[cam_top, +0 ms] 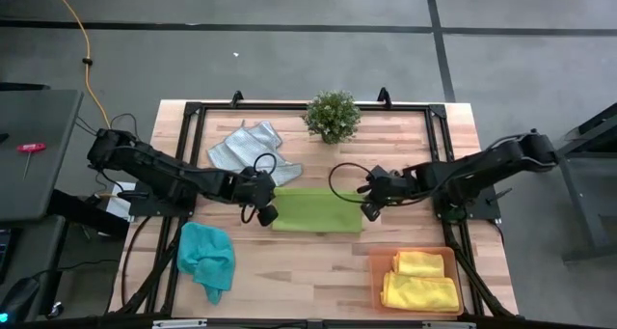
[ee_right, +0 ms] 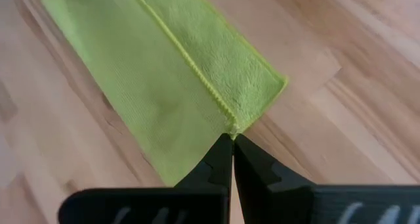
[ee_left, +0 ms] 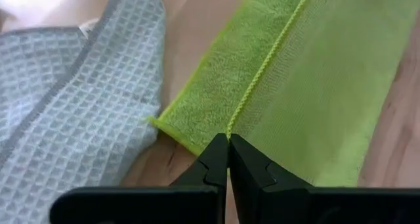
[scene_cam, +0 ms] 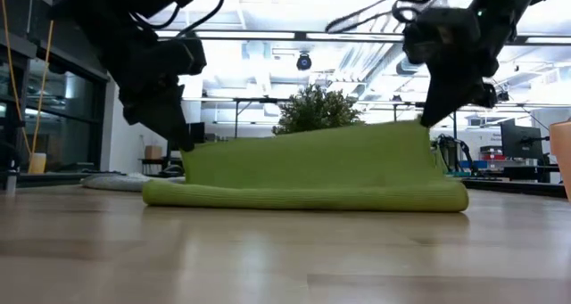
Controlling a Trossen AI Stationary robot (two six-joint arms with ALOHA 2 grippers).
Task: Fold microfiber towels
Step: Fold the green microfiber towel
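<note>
Towel corners are pinched on both sides, operator: your left gripper is clamped tight on one end of the lime green towel, and your right gripper is clamped just as tight on the other end. That towel sits mid-table, just in front of the potted plant, with its top layer raised off the bottom layer in the low view, so you look to be halfway through a fold. Watch the seam edge: each pinch grabs only a sliver of cloth, and an uneven pull from one arm could slip it free or skew the fold. Grey towel lies left of the plant, and its edge appears to touch the green one near your left gripper, though that's hard to confirm; drag that way and you may snag it. Teal towel and the yellow towels in the orange tray sit well in front of the plant.
</note>
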